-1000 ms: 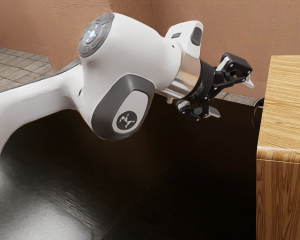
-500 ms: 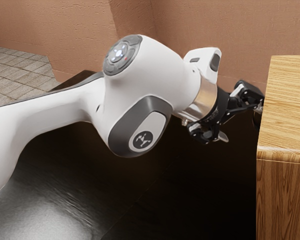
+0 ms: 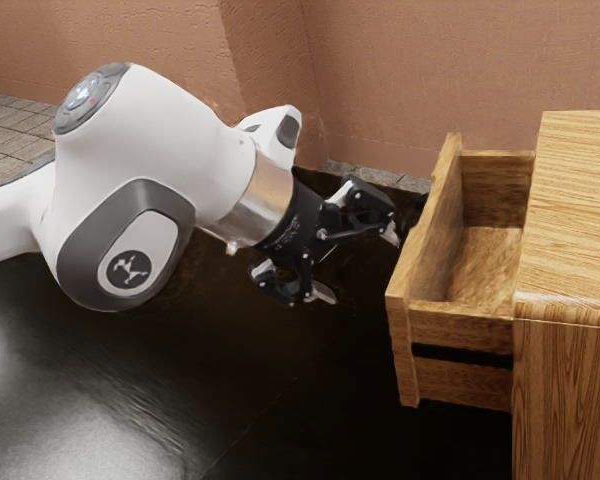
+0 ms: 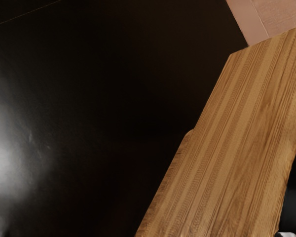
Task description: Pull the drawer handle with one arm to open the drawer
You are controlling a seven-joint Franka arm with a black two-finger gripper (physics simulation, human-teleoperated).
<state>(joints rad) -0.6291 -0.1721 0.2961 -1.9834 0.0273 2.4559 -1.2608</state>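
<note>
A wooden cabinet (image 3: 572, 250) stands at the exterior view's right. Its top drawer (image 3: 475, 270) stands pulled out toward the arm, and its hollow inside shows. My black gripper (image 3: 356, 266) hangs just off the drawer's front panel (image 3: 423, 245), on the side facing the arm. Its fingers are spread wide and open, with one fingertip (image 3: 388, 234) close to the panel's face. The handle is hidden behind that panel's edge and my fingers. In the wrist view the striped wooden drawer front (image 4: 237, 148) slants above the black tabletop (image 4: 89, 98).
The glossy black table (image 3: 210, 400) stretches under the arm. Along the open drawer's side runs a dark groove. Terracotta walls (image 3: 430, 70) rise behind, and a tiled floor (image 3: 20, 125) lies at the far left.
My arm has drawn back toward the exterior view's left, and the drawer has slid out of the cabinet with it. The fingers stay spread as before.
</note>
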